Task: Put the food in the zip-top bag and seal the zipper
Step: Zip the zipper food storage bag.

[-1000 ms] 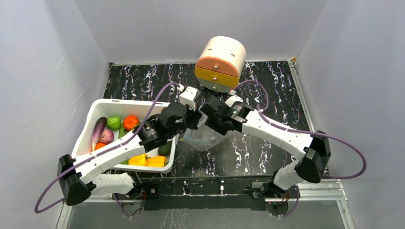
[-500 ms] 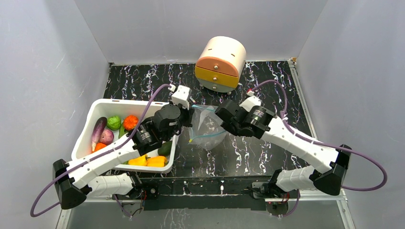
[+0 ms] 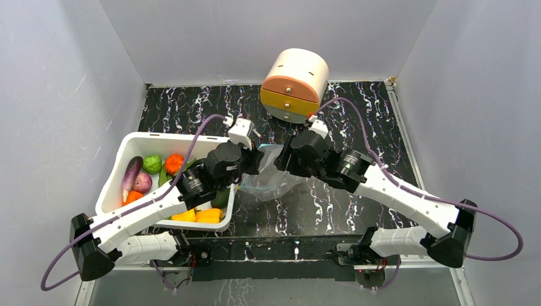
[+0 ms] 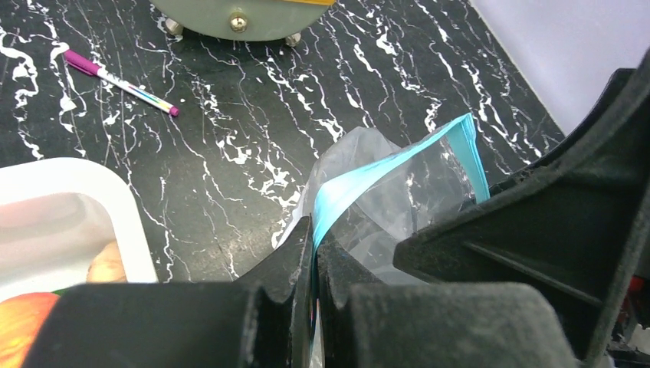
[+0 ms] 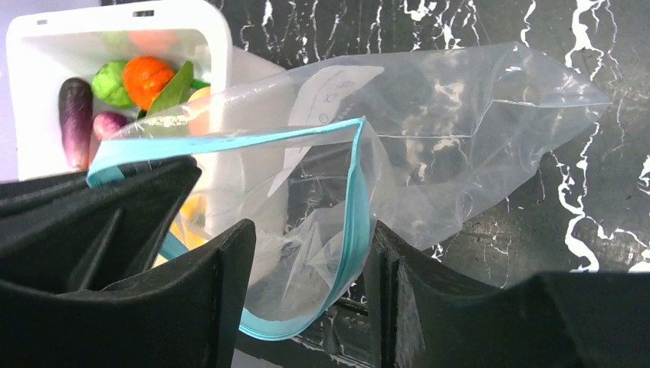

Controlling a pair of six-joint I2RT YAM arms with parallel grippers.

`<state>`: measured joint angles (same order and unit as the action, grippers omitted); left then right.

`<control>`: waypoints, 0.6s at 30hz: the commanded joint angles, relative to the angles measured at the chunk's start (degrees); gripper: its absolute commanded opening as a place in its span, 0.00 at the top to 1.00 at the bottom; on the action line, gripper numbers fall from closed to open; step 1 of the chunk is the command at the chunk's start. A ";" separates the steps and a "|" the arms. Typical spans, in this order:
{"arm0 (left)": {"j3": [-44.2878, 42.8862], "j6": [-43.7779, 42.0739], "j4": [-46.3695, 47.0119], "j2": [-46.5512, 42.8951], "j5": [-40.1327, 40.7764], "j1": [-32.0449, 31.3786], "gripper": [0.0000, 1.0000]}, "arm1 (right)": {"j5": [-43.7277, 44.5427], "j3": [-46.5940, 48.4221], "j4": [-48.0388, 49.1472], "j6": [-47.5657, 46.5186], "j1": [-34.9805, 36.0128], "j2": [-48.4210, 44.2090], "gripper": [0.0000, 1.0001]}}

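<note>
One bag (image 5: 460, 138), food (image 3: 153, 164) in the tub (image 3: 147, 137) at its nine o'clock, has left gripper (image 4: 314, 264) pinched tight on its zipper (image 4: 368, 180) and right gripper (image 5: 306, 230) parted around its mouth.

Bright, even light and soft shadows throughout; wrist-view foregrounds blur slightly, and the zip-top bag (image 5: 475, 100) glints.
</note>
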<state>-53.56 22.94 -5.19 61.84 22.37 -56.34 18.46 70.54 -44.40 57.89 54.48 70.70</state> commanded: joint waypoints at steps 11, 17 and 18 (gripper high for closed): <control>1.57 8.15 3.51 -4.80 -1.01 0.31 1.00 | -4.61 -9.60 14.97 -5.58 0.10 -11.38 0.59; 2.15 10.99 4.25 -5.46 0.99 0.29 1.00 | -2.59 -11.91 15.46 -2.32 1.67 -12.84 0.48; 2.34 11.55 4.52 -5.52 1.12 0.34 1.00 | -2.28 -12.45 15.79 -1.81 1.95 -12.93 0.48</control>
<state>-52.10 31.81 -3.09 58.39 21.41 -56.31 14.66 59.22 -32.93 53.78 55.07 59.68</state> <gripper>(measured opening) 0.008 0.514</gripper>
